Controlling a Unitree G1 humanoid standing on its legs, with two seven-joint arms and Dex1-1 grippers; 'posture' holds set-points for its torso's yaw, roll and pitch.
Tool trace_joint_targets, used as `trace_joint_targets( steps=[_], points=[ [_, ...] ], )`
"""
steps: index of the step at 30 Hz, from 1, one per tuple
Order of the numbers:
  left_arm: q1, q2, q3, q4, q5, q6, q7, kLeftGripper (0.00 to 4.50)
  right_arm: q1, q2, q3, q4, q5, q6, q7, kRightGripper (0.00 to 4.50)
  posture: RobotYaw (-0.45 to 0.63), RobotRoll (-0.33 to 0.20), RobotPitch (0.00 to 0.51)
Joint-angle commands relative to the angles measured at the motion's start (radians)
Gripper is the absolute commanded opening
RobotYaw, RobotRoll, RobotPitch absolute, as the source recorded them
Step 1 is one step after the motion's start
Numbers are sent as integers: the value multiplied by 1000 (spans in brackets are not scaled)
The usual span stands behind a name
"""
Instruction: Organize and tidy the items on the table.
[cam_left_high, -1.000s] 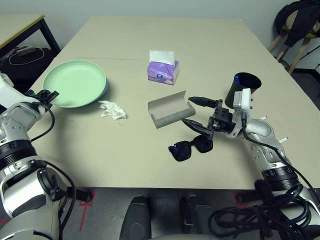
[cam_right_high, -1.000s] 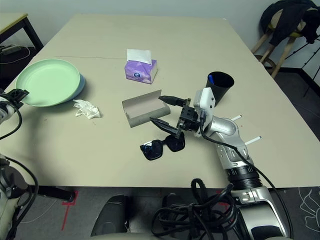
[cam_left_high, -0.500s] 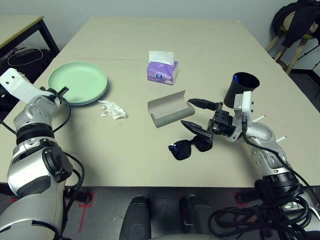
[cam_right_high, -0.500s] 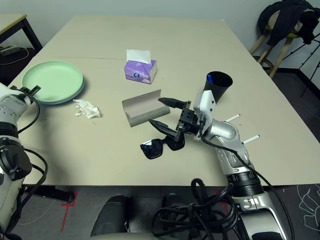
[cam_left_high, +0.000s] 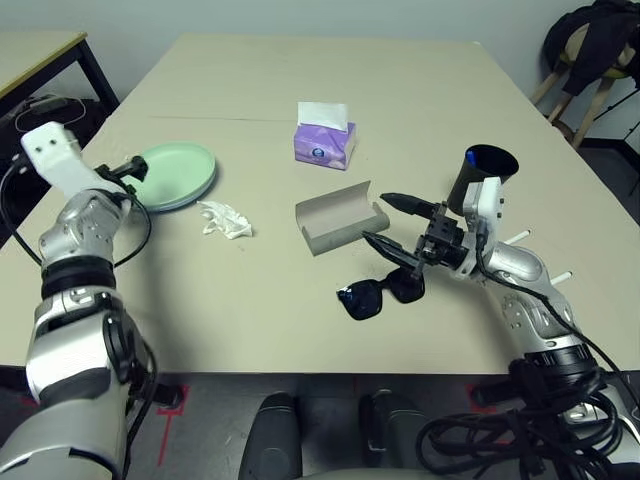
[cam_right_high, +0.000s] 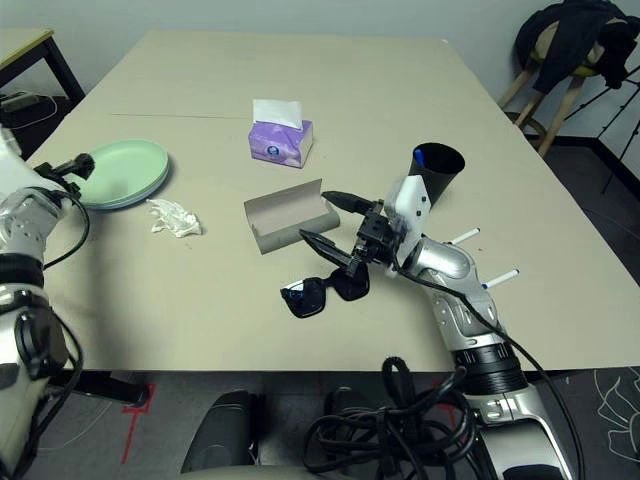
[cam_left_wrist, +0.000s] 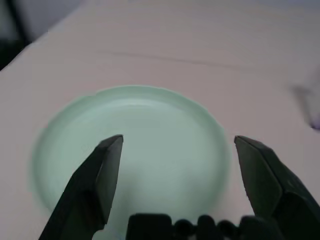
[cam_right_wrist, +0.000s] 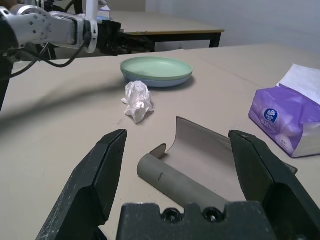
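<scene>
A pale green plate (cam_left_high: 178, 172) lies stacked on a pale blue plate (cam_right_high: 158, 178) at the table's left. My left gripper (cam_left_high: 133, 169) stands open just off the stack's near-left rim, holding nothing; its wrist view looks across the green plate (cam_left_wrist: 132, 145). Beside the stack lies crumpled white tissue (cam_left_high: 225, 220). The grey glasses case (cam_left_high: 338, 218) lies open at mid-table, with black sunglasses (cam_left_high: 378, 296) in front of it. My right gripper (cam_left_high: 393, 226) hovers open between case and sunglasses. A black cup (cam_left_high: 487, 176) with a blue pen stands behind my right wrist. The purple tissue box (cam_left_high: 324, 140) sits further back.
Two white pens (cam_right_high: 465, 237) (cam_right_high: 503, 277) lie on the beige table (cam_left_high: 300, 330) to the right of my right arm. A smaller dark-legged table (cam_left_high: 40, 50) is at far left. A chair with dark clothing (cam_left_high: 595, 45) stands at back right.
The green plate has come down onto the blue plate. My left gripper has opened, let go of it and drawn back off the rim. My right gripper has barely moved.
</scene>
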Motion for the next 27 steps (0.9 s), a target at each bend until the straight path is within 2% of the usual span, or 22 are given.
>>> trace_joint_targets(
  steps=[1, 5, 20, 23, 27],
  points=[
    [100, 48, -131, -188, 2, 33, -254, 4492, -4, -9, 18, -24, -18, 52, -23, 4500, 165, 0, 83],
    [134, 73, -183, -237, 30, 39, -338, 4492, -4, -1, 23, -34, -19, 62, -30, 4500, 165, 0, 83],
    [136, 47, -232, -62, 155, -4, -356, 4492, 13, 10, 22, -55, -9, 47, -28, 4500, 147, 0, 82],
    [141, 38, -219, -70, 146, 6, -357, 3852, 17, 12, 23, -59, -10, 47, -30, 4500, 147, 0, 81],
    [147, 37, -212, -89, 138, 19, -364, 2350, 18, 14, 24, -59, -9, 45, -31, 4500, 149, 0, 80]
  ],
)
